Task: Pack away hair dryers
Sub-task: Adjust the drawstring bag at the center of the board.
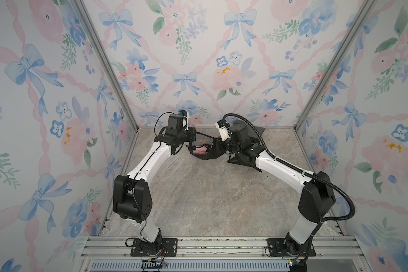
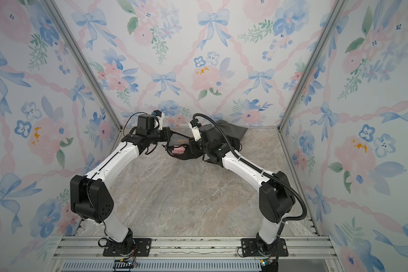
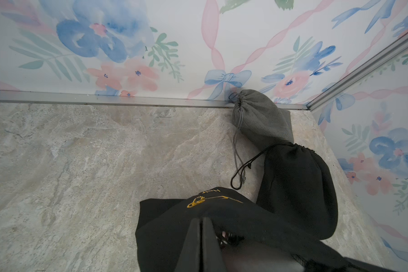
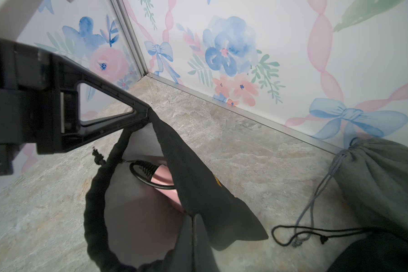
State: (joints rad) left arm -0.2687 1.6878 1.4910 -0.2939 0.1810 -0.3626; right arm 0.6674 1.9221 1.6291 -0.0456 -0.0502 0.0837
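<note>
Both left claw [image 3: 201, 221] and right claw [image 4: 193, 218] clamp the limp black pouch [image 4: 198, 193] at its rim; between them the pink hair dryer [image 4: 162, 179] seems light, stiff, slick, best gripped by its handle.

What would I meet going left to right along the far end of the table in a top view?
Left gripper → pink hair dryer inside the open black pouch → right gripper → grey drawstring pouch. The closed black pouch overlaps the grey one, so it is omitted.
</note>
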